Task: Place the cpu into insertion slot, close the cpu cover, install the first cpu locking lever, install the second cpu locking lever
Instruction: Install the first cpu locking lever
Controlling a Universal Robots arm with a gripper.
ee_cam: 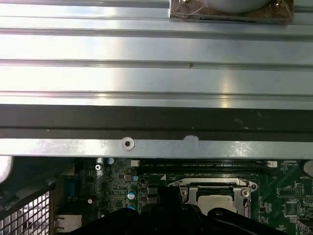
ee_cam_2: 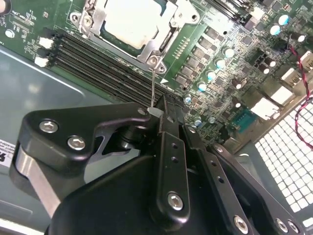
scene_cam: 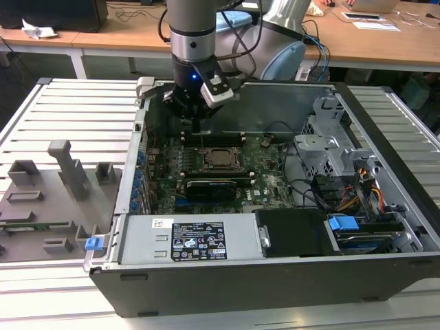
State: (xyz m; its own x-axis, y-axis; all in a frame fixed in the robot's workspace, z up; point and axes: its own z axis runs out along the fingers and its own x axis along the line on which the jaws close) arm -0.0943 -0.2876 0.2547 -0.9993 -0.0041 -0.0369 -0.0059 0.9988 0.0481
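The cpu (ee_cam_2: pixel 131 19), its pale metal top face up, sits seated in the insertion slot (scene_cam: pixel 221 158) near the middle of the green motherboard (scene_cam: pixel 265 180), inside an open computer case (scene_cam: pixel 227 275) lying on its side so the board faces upward for reach. The cpu cover (ee_cam_2: pixel 168 30) lies flat as a frame around the chip, so it looks closed. A thin wire locking lever (ee_cam_2: pixel 153 85) rises from the socket's corner to the gripper (ee_cam_2: pixel 157 113), whose fingers appear clenched on the lever's free end. The gripper hangs just beside the socket, toward the memory slots (ee_cam_2: pixel 105 61), not over the chip.
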